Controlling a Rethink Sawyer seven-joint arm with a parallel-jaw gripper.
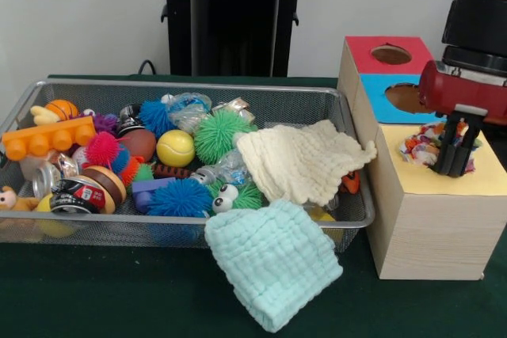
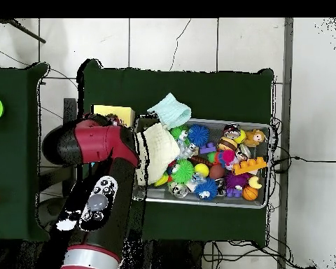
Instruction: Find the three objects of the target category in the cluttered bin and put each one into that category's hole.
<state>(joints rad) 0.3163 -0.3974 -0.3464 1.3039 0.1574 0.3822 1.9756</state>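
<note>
The gripper (image 1: pixel 455 165) stands on the yellow top of the wooden box (image 1: pixel 432 231), its dark fingers hiding the hole there; they are down on a multicoloured crumpled cloth (image 1: pixel 420 146), though whether they are clamped on it cannot be made out; from overhead the red arm (image 2: pixel 97 150) covers the boxes almost entirely. The red hole (image 1: pixel 391 55) shows whole, the blue hole (image 1: pixel 405 97) is half cut off by the wrist. Beside the box, touching it, sits the wire mesh bin (image 1: pixel 47 87); a cream cloth (image 1: pixel 301 160) smothers its right end, a mint cloth (image 1: pixel 273 263) spills over the front rim; inside lie spiky balls, a yellow tennis ball (image 1: pixel 175 148), an orange toy brick (image 1: pixel 47 140).
</note>
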